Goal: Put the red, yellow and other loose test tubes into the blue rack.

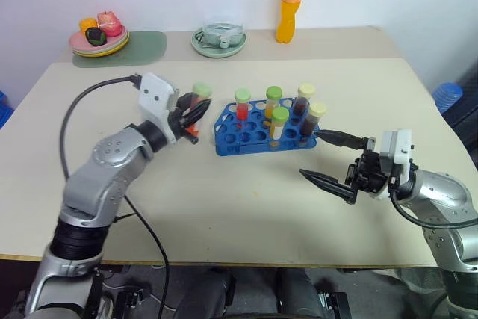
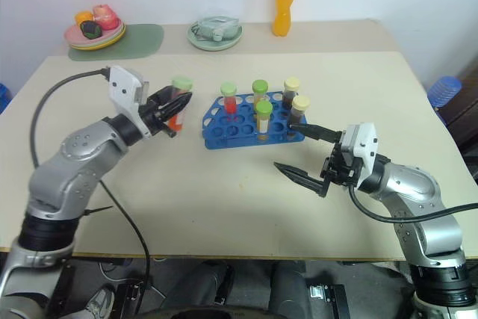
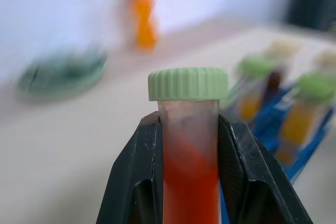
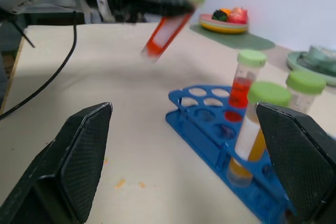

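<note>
My left gripper [image 1: 196,113] is shut on a test tube of red liquid with a pale green cap [image 3: 189,156]. It holds the tube tilted above the table, just left of the blue rack [image 1: 258,138]. In the right wrist view the same held tube [image 4: 168,30] hangs beyond the rack [image 4: 210,124]. Several capped tubes stand upright in the rack: a red one [image 1: 242,106], yellow ones [image 1: 278,122] and dark brown ones [image 1: 304,102]. My right gripper [image 1: 310,153] is open and holds nothing, hovering level just right of the rack's near corner.
A tall orange drink bottle [image 1: 290,5] stands at the table's back. A round green plate with a lidded object [image 1: 218,39] sits to the left of it. A plate of toy fruit [image 1: 98,35] rests on a green mat [image 1: 146,46] at the back left.
</note>
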You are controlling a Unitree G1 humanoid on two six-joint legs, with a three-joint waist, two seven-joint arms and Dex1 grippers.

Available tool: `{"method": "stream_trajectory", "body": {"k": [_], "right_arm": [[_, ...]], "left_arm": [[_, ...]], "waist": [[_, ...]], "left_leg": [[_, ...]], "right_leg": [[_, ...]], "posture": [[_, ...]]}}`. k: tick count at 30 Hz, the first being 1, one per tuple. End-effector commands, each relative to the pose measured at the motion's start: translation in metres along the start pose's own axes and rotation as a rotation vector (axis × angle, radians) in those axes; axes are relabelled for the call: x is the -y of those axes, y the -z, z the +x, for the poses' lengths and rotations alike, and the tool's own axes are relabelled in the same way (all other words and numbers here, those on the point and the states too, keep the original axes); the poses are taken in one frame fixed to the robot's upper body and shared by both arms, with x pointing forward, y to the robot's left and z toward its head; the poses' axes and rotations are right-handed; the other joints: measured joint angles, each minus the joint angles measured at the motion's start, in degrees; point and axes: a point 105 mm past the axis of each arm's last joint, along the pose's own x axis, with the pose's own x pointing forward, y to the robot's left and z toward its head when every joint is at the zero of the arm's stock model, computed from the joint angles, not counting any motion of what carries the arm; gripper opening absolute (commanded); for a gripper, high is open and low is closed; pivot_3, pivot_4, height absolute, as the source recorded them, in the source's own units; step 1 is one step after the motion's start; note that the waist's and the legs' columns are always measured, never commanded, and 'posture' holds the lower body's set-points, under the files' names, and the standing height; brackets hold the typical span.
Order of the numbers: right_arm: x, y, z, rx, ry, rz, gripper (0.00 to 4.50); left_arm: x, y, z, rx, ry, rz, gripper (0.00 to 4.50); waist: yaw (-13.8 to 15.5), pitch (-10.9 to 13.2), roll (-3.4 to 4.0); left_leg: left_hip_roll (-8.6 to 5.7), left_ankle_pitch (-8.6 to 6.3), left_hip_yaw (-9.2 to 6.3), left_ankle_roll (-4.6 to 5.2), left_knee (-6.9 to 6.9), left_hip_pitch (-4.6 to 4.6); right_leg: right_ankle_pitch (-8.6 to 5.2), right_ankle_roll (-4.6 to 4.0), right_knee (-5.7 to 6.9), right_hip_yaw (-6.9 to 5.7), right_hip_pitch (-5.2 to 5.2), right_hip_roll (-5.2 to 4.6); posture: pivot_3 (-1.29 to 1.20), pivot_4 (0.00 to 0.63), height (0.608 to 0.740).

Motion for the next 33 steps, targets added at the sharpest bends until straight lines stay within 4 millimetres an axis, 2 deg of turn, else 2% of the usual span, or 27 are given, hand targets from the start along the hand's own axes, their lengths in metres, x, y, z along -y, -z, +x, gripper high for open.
{"method": "stream_trajectory", "body": {"k": [1, 5, 14, 23, 33], "right_arm": [[0.001, -0.009, -0.004, 0.026, 0.03, -0.035, 4.5], [-0.002, -0.009, -0.007, 0.015, 0.048, -0.034, 4.5], [-0.002, -0.01, -0.013, 0.003, 0.084, -0.038, 4.5], [-0.002, -0.011, -0.014, 0.002, 0.094, -0.041, 4.5], [0.0, -0.012, -0.013, 0.005, 0.1, -0.043, 4.5]], "left_arm": [[0.008, -0.004, 0.004, 0.128, 0.042, 0.027, 0.77], [0.016, 0.016, 0.012, 0.138, 0.063, 0.027, 0.77], [0.029, 0.029, 0.031, 0.245, 0.065, -0.04, 0.77], [0.033, 0.036, 0.042, 0.278, 0.068, -0.051, 0.77], [0.043, 0.063, 0.052, 0.256, 0.071, -0.059, 0.77]], "waist": [[-0.01, 0.0, -0.01], [-0.02, 0.01, -0.02], [0.0, 0.01, -0.04], [0.0, 0.01, -0.05], [0.03, 0.0, -0.07]], "left_leg": [[0.01, 0.0, -0.01, 0.0, 0.0, 0.0], [0.02, 0.0, 0.01, 0.0, 0.01, 0.0], [0.02, 0.0, 0.01, 0.01, 0.05, -0.01], [0.02, 0.0, 0.01, 0.01, 0.06, -0.01], [0.02, 0.0, 0.01, 0.02, 0.06, 0.0]], "right_leg": [[0.0, 0.0, 0.0, 0.0, 0.0, 0.01], [0.0, 0.0, 0.03, -0.01, -0.01, 0.01], [0.01, 0.02, 0.03, -0.02, 0.0, 0.01], [0.01, 0.03, 0.03, -0.02, 0.0, 0.01], [0.02, 0.04, 0.03, -0.03, 0.01, 0.02]], "posture": [[0.0, 0.15, 0.74], [0.0, 0.15, 0.74], [0.0, 0.15, 0.74], [0.0, 0.15, 0.74], [0.0, 0.15, 0.74]]}}
